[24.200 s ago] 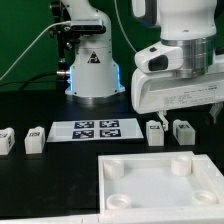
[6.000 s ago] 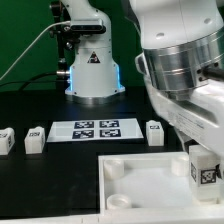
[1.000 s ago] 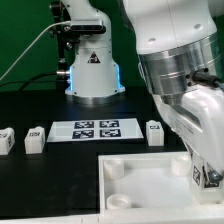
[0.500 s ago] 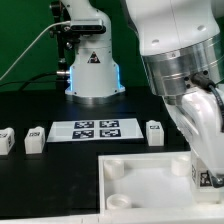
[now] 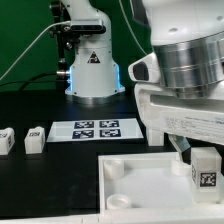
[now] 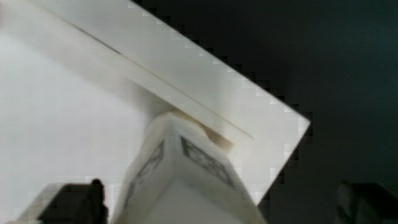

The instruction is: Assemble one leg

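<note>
the claw (image 6: 205,205) stands open around one leg (image 5: 205,168) on the panel (image 5: 140,180); three more legs (image 5: 35,139) sit apart.

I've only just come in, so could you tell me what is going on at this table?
A Franka arm is fitting a leg onto the white square panel. The leg stands on the panel's near corner on the exterior view's right, and the wrist view shows it from above, with the fingers spread clear on either side. Two more legs wait on the exterior view's left, beside the marker board.
</note>
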Controlling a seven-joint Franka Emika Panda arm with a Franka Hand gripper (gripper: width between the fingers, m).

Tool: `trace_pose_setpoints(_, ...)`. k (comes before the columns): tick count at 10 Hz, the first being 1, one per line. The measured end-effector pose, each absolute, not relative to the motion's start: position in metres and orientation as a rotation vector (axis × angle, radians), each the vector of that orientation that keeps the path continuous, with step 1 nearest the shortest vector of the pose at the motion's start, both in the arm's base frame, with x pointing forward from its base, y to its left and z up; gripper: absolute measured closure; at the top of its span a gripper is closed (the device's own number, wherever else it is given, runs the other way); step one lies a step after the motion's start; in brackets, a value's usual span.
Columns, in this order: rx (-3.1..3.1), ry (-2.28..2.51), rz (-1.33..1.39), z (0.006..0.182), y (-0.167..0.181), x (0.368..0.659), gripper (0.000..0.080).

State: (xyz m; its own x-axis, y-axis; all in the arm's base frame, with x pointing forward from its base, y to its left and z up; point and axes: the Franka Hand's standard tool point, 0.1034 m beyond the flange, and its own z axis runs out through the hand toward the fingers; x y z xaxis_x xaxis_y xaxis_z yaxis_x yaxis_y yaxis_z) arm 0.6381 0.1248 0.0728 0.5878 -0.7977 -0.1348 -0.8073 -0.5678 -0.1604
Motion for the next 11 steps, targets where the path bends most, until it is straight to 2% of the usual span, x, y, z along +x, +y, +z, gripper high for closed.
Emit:
trace_pose_setpoints(3, -2.759, 0.999, 0.030, 0.0719, 0.1207, 0.6385, 0.0150)
trace_pose_setpoints(7, -3.009, 0.192, -0.065, 0.0710, 0.1196, 0.6391, 0.0150)
trace_pose_setpoints(9, -3.004, 0.213, -0.063, 0.0707, 0.1196, 0.6389, 0.0150)
trace_pose_setpoints(11, -3.005, 0.211, -0.062, 0.0703, 0.1194, 0.6387, 0.0403)
